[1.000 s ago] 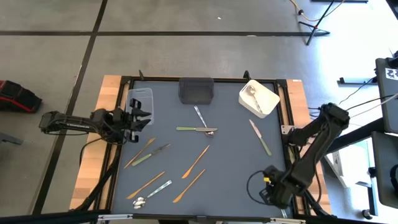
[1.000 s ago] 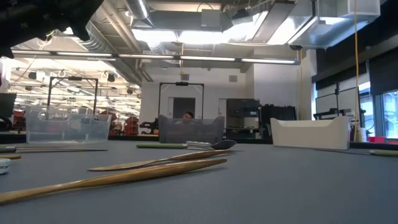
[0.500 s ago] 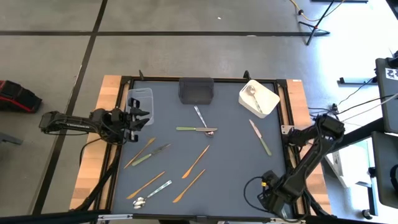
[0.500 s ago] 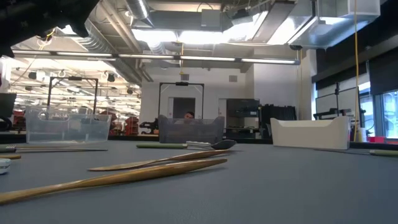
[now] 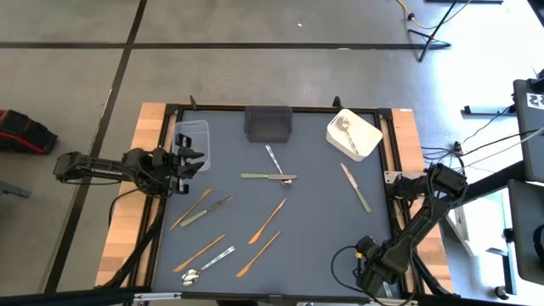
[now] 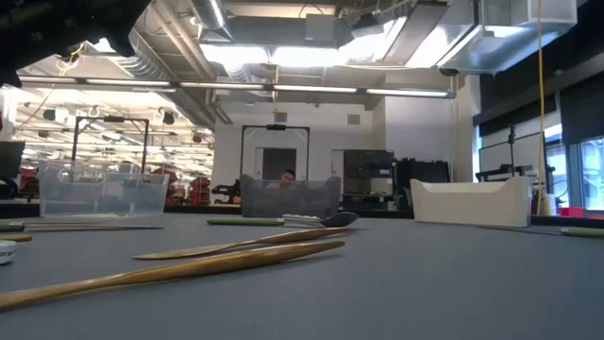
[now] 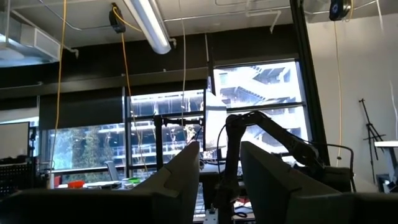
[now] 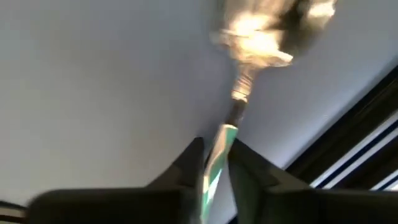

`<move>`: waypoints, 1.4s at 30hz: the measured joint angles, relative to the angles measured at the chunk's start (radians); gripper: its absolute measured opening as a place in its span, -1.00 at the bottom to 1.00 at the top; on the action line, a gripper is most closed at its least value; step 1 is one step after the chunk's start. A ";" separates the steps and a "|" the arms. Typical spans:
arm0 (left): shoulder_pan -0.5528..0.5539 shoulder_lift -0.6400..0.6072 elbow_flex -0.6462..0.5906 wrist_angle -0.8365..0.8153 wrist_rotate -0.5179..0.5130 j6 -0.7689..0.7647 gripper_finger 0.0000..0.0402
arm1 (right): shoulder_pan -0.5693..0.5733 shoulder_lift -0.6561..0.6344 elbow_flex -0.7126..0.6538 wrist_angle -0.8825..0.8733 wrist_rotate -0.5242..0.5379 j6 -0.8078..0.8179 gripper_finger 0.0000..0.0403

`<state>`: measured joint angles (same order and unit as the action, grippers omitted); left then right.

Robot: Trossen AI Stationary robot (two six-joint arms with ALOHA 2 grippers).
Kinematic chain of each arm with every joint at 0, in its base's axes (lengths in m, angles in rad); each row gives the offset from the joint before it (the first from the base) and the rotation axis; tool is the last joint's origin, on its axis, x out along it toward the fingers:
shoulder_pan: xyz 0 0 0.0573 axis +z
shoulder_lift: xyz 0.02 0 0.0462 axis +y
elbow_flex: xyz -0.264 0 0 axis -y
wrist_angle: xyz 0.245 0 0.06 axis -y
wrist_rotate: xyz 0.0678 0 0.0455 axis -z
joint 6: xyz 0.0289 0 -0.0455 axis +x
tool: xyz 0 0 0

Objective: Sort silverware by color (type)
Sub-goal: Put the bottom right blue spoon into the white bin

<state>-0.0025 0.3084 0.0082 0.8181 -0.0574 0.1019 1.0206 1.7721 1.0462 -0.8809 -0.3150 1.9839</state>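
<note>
**benchwatcher:** The right arm (image 5: 429, 200) has folded down and back since a second ago, and the right gripper (image 5: 367, 262) has slid further from the dark grey tub (image 5: 269, 123), out to the opposite edge of the bench (image 5: 323, 229), off to the tub's right. Nothing else has moved.

**forkfan:** Is it holding anything?

**benchwatcher:** Not yet, it's still closing around a slim silver-green piece (image 8: 217, 155). The far end is a shiny blur, so I can't tell if it's a spoon or a fork.

**forkfan:** And the left one?

**benchwatcher:** The left gripper (image 5: 194, 160) hangs to the left of the grey tub, just past the clear tub (image 5: 192, 132), released and with nothing in it. The loose silverware (image 5: 269, 220) lies scattered in front of the grey tub. One silver spoon (image 5: 344, 127) sits in the white tub (image 5: 367, 143) to its right.
</note>
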 joint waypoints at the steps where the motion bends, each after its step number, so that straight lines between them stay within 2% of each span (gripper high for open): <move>1: 0.000 0.000 0.000 0.000 0.000 -0.010 -0.44 | 0.000 -0.001 0.001 0.000 0.004 -0.006 -0.88; 3: 0.000 0.000 0.000 -0.002 0.000 -0.021 -0.44 | 0.000 -0.001 0.014 -0.012 0.035 -0.033 -0.95; 5: 0.000 0.000 0.000 -0.022 0.013 -0.021 -0.44 | -0.011 -0.002 0.042 -0.036 0.065 -0.067 -0.92; 7: 0.000 0.000 0.000 -0.034 0.031 -0.022 -0.44 | -0.030 -0.002 0.076 -0.100 0.090 -0.116 -0.90; 9: 0.000 0.000 0.000 -0.032 0.048 -0.022 -0.44 | -0.054 -0.002 0.121 -0.185 0.163 -0.182 -0.94; 11: 0.000 0.000 0.000 -0.033 0.065 -0.028 -0.44 | -0.079 -0.003 0.173 -0.257 0.299 -0.259 -0.97; 16: 0.000 0.000 0.000 -0.032 0.075 -0.043 -0.44 | -0.171 -0.011 0.230 -0.402 0.773 -0.448 -0.94; 19: 0.000 0.000 0.000 -0.034 0.075 -0.042 -0.44 | -0.246 -0.041 0.217 -0.461 0.963 -0.539 -0.98; 21: 0.000 0.000 0.000 -0.041 0.075 -0.041 -0.44 | -0.302 -0.080 0.186 -0.476 1.049 -0.604 -0.98; 27: 0.000 0.000 0.000 -0.080 0.075 -0.043 -0.44 | -0.487 -0.304 0.049 -0.440 1.187 -0.762 -0.99; 32: 0.000 0.000 0.000 -0.087 0.075 -0.029 -0.44 | -0.677 -0.521 -0.075 -0.304 1.213 -1.001 -0.99; 37: 0.000 0.000 0.000 -0.117 0.075 0.038 -0.44 | -0.914 -0.696 -0.206 -0.122 1.182 -1.293 -0.99; 42: 0.000 0.000 0.000 -0.171 0.074 0.123 -0.44 | -1.158 -0.809 -0.311 0.102 1.047 -1.594 -0.99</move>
<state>-0.0025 0.3084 0.0082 0.6473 0.0170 0.2246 -0.1370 0.9631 0.7350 -0.7785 0.7315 0.3903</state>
